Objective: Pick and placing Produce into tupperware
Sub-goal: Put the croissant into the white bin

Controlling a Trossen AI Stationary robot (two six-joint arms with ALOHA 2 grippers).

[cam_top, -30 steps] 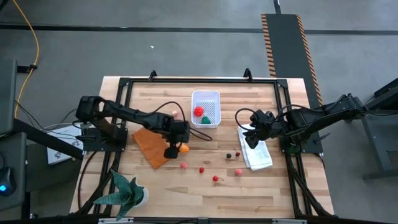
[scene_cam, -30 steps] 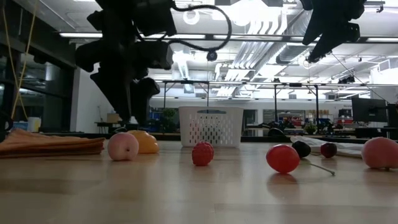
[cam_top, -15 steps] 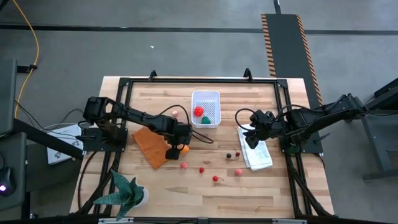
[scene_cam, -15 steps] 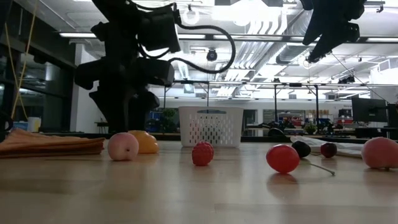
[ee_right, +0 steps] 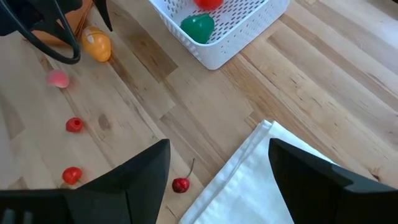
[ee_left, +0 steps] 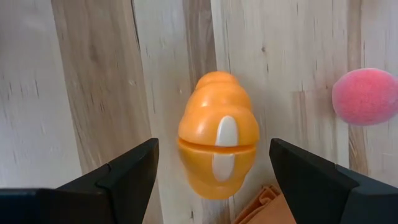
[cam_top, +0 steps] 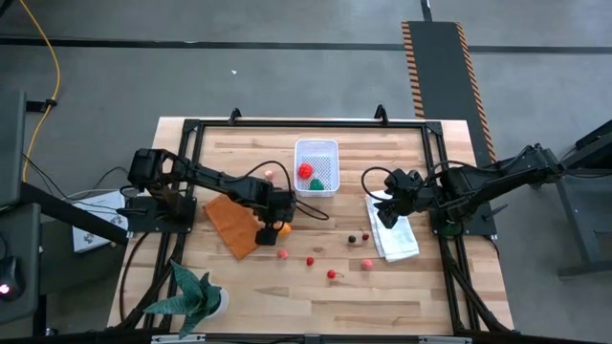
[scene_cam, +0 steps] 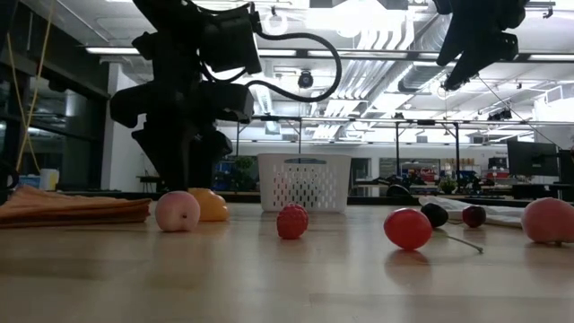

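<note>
A pale wooden plank table (cam_top: 402, 296) carries everything here, its grain running in light and darker strips, and I take the white tub (cam_top: 316, 165) near its far middle as my landmark. The tub is a small rectangular basket of perforated plastic with rounded corners; a red ball (cam_top: 305, 171) and a green piece (cam_top: 316, 183) already lie inside it.

My left end effector (cam_top: 271, 229) hangs just on the near-left side of the tub, fingers spread wide and released, straddling the orange carrot-like piece (ee_left: 217, 143). That piece is smooth, glossy hard plastic, ridged at its narrow end, with a seam across its middle and a pale patch on top. It lies flat on the table, just beside the edge of the orange-brown cloth (cam_top: 232, 223) and near a fuzzy pink ball (ee_left: 365, 96).

To do this step well, I judge I should come straight down so the fingers (ee_left: 124, 177) stand evenly on either side of the widest part. A slick, rounded shell can squirt out if I pinch it off-centre. I should also keep my fingertips clear of the cloth's edge, then lift before swinging toward the tub.

My right end effector (cam_top: 387, 212) waits to the right of the tub, above the folded white cloth (cam_top: 395, 237), also spread and holding nothing. Small red berries (cam_top: 310, 260) and a dark one lie scattered on the near side of the tub.
</note>
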